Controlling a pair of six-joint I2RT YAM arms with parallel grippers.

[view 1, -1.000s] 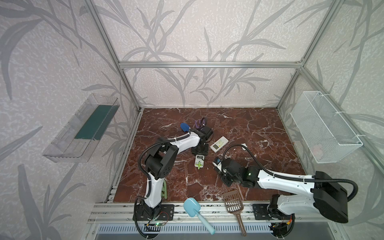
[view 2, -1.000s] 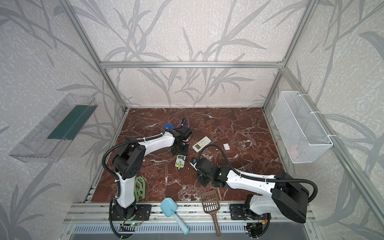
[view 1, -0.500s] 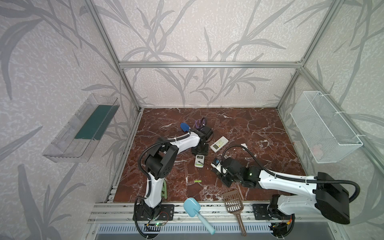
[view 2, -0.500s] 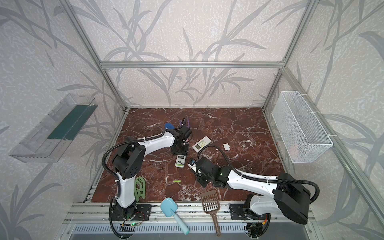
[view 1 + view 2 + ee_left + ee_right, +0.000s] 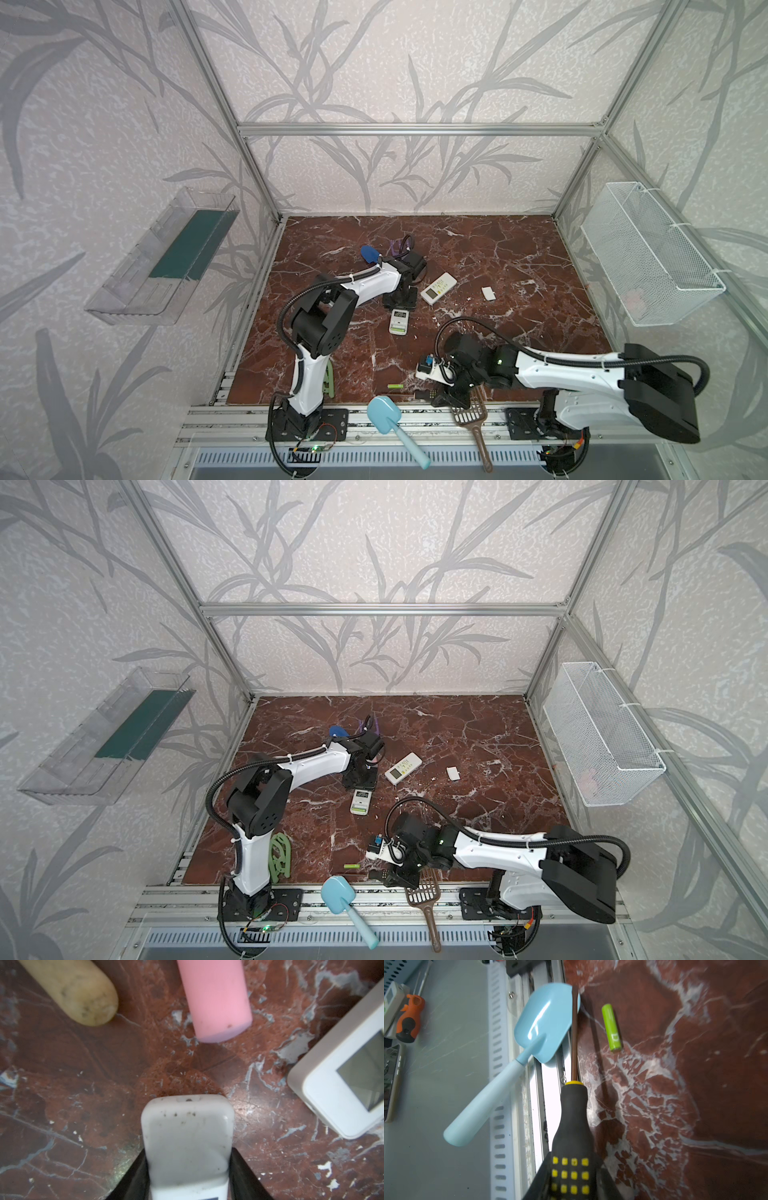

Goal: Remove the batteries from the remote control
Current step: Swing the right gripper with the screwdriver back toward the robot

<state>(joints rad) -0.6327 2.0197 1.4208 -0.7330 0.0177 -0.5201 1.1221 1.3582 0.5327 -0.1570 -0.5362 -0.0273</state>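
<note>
One lime-green battery (image 5: 611, 1027) lies flat on the table (image 5: 695, 1105) near its front edge, close to the blue scoop (image 5: 546, 1022). The right fingers (image 5: 538, 1184) are clenched on the screwdriver (image 5: 573, 1126) handle, apart from the battery. The left fingers (image 5: 135, 1178) stand half open and grasp the remote control (image 5: 187, 1136) by its sides.

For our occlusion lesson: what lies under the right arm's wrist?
A brown slotted scoop: handle and some slots show; the blade's far end is hidden by the arm.
</note>
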